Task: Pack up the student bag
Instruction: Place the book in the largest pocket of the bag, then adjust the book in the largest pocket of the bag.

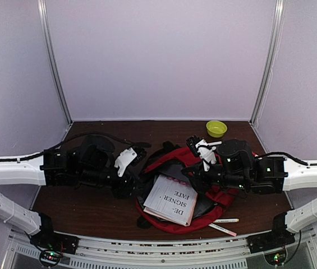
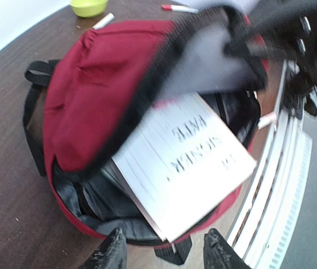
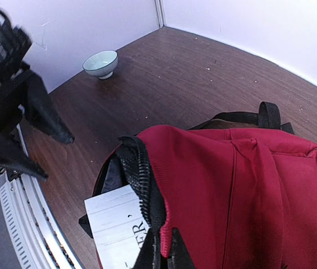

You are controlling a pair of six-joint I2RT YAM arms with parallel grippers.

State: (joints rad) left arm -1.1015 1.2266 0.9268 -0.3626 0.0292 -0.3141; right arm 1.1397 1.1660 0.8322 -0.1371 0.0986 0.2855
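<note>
Left pincer (image 2: 164, 255): spread, with nothing between its black fingers; I have it hovering by the left edge of the bag.
Right pincer (image 3: 162, 255): pressed together on the black zipper edge of the bag, pinching that flap up.
Bag (image 1: 214, 199): lies in the middle of the surface (image 3: 203, 73), between my two arms, its mouth gaping toward the near rail.
Bag, make: soft red fabric, coarse black zipper, black straps, grey lining inside.
Book (image 2: 186, 162): flat white rectangle with black lettering, half inside the mouth, one corner poking out toward the rail.
In the way: the book lies across the opening, under the lifted flap.
Around: a yellow-green bowl (image 1: 216, 128) beyond the bag by the far wall; two pens (image 1: 225, 221) on the dark wood-grain surface just beside the bag's near right side.
Left wrist view only: a red-capped marker (image 2: 179, 8) near the yellow-green bowl.
Right wrist view only: a pale round bowl (image 3: 100, 63) close to the wall, well apart from the bag.
</note>
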